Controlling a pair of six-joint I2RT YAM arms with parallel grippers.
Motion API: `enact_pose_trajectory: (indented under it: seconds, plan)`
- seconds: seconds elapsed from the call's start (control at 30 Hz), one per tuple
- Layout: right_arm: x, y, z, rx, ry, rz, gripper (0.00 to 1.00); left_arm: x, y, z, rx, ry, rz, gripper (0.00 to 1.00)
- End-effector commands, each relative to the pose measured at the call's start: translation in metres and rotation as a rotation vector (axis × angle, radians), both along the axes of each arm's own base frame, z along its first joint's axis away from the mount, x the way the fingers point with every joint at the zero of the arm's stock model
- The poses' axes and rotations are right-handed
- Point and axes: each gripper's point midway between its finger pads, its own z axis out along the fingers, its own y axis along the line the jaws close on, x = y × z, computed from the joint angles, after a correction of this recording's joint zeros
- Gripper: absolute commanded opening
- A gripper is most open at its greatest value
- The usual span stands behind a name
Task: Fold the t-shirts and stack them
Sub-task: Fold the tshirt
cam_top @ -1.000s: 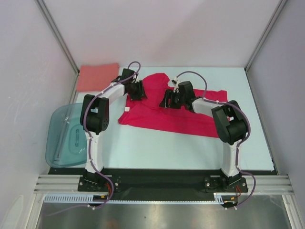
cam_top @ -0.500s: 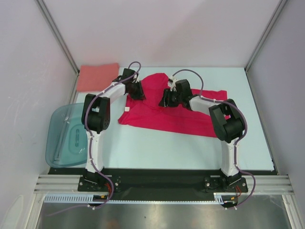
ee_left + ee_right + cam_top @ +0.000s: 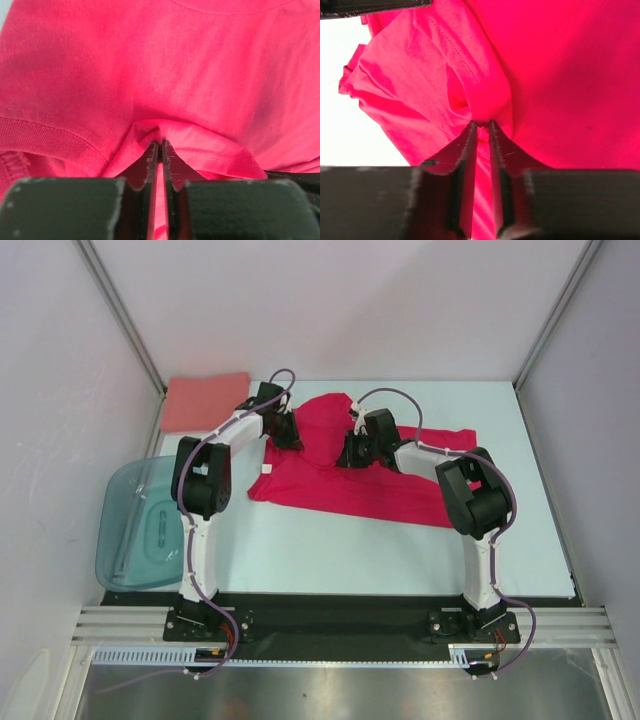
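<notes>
- Top external view: the bench (image 3: pixel 500 420) is a pale, bluish-white flat surface. Plain white walls (image 3: pixel 330 300) close it at the back and at both sides, and grey metal posts (image 3: pixel 118 310) stand in the back corners.
- At the near edge, a black strip (image 3: pixel 340 602) carries both arm bases. Nearer than it there are silver rails (image 3: pixel 340 625) and a sheet of dull metal (image 3: pixel 340 690).
- The crimson t-shirt (image 3: pixel 340 485) lies spread on the middle of the bench, with its collar toward the left and one sleeve reaching toward the back wall.
- A small white mark (image 3: pixel 268 469) sits near the left edge of this shirt. It is too small to read.
- The salmon t-shirt (image 3: pixel 205 400) lies folded into a flat rectangle in the back left corner, apart from the crimson one.
- A translucent teal tub (image 3: pixel 135 525) hangs partly over the left edge of the bench, beside the left arm.
- The left claw (image 3: pixel 290 430) is down on the left shoulder part of the crimson t-shirt. In the left wrist view its fingers (image 3: pixel 152 160) are almost together and pinch a raised ridge of the red cloth.
- The right claw (image 3: pixel 350 452) is down near the middle of the shirt, below the collar. In the right wrist view its fingers (image 3: pixel 466 145) stand close together, with a fold of red cloth caught between them, next to a stitched hem.
- Purple cables (image 3: pixel 395 395) loop above both wrists.
</notes>
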Motion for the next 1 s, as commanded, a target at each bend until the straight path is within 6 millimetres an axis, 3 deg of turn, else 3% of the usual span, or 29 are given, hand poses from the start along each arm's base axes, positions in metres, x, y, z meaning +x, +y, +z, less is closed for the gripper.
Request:
enact_pose_trajectory:
  seconds: [0.0, 0.17, 0.4, 0.67, 0.97]
  plan:
    - [0.009, 0.008, 0.013, 0.007, -0.049, 0.012, 0.16, 0.010, -0.002, 0.046, -0.009, -0.085, -0.004, 0.09]
    - [0.004, 0.002, 0.023, -0.018, -0.049, 0.005, 0.06, 0.003, 0.011, 0.063, 0.010, -0.084, 0.017, 0.01]
    - [-0.011, 0.005, 0.029, -0.014, -0.036, 0.018, 0.02, -0.016, 0.024, 0.071, -0.001, -0.038, 0.032, 0.00]
    - [-0.030, 0.008, 0.034, -0.015, -0.031, 0.027, 0.02, -0.048, 0.033, 0.061, 0.031, 0.029, 0.008, 0.00]
    - [-0.051, 0.016, 0.036, -0.028, -0.020, 0.050, 0.02, -0.069, 0.043, 0.055, 0.054, 0.052, -0.001, 0.01]
